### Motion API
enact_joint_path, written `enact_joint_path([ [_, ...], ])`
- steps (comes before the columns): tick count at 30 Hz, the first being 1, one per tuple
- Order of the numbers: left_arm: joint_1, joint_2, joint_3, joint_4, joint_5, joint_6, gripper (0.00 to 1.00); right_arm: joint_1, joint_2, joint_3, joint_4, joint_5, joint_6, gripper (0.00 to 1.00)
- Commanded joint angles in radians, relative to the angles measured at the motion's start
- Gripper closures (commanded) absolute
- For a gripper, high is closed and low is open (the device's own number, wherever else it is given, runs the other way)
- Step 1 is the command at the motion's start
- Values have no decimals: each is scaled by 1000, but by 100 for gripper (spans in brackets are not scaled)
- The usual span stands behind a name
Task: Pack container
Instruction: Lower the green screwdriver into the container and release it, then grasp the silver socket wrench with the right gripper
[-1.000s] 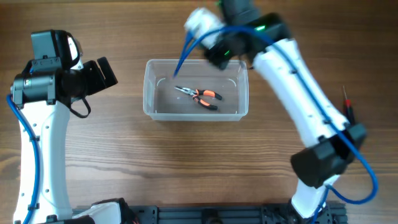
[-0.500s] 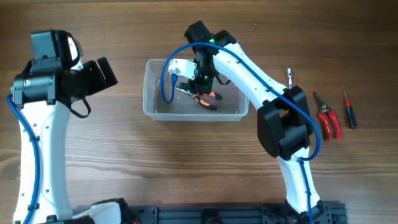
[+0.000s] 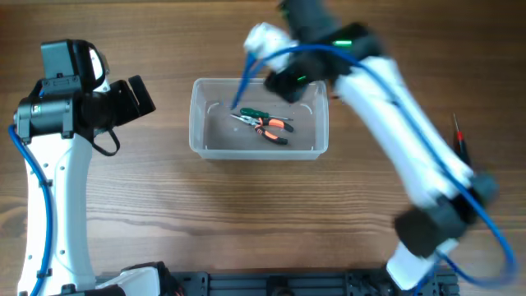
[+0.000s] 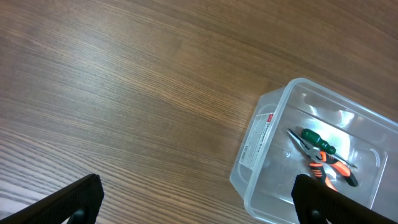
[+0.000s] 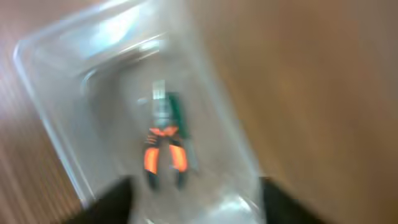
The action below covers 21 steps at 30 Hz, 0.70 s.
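Since the earlier frames the green-handled screwdriver (image 3: 261, 115) has arrived inside the container (image 3: 197, 115), and the right arm has pulled up out of it, now blurred with motion over the far right corner. Nearest to us the table (image 3: 246, 214) is bare wood. Just beyond it, at mid-table, stands the container, upright and open-topped. It holds two things on its floor: the orange-handled pliers (image 3: 271, 127), and the screwdriver just behind them, the two close together and possibly touching. The left gripper (image 4: 196, 186) waits well to the left of the container, its fingers spread wide with nothing between them. The right gripper (image 5: 198, 190) hangs above the far end of the container. Its fingers are blurred in the wrist view but appear spread and empty, so we judge the step in hand to be the retreat after a drop. To do it well, we raise the wrist clear of the thick rim before swinging right, keep the fingers apart, and watch that the blue cable (image 3: 242, 78) — which drapes toward the container — does not catch the wall and drag the light plastic. A red-handled tool (image 3: 459, 140) shows at the right, partly hidden by the arm — apparently still to be packed.
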Motion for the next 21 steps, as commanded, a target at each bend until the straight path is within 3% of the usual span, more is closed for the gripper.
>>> enact_joint_path([
  [1, -3, 0, 1, 0, 13, -9, 0, -192, -177, 11, -21, 166, 309, 0],
  [5, -3, 0, 1, 0, 12, -9, 0, -465, -170, 11, -173, 145, 536, 0],
  [8, -3, 0, 1, 1, 12, -9, 0, -586, -115, 11, -232, 119, 428, 0],
  [9, -3, 0, 1, 1, 12, -9, 0, -622, -73, 11, -254, 86, 323, 0],
  [14, -3, 0, 1, -3, 12, -9, 0, -649, 124, 11, -259, 72, 221, 0],
  [21, -3, 0, 1, -3, 13, -10, 0, -636, 356, 11, -242, 10, 227, 0],
])
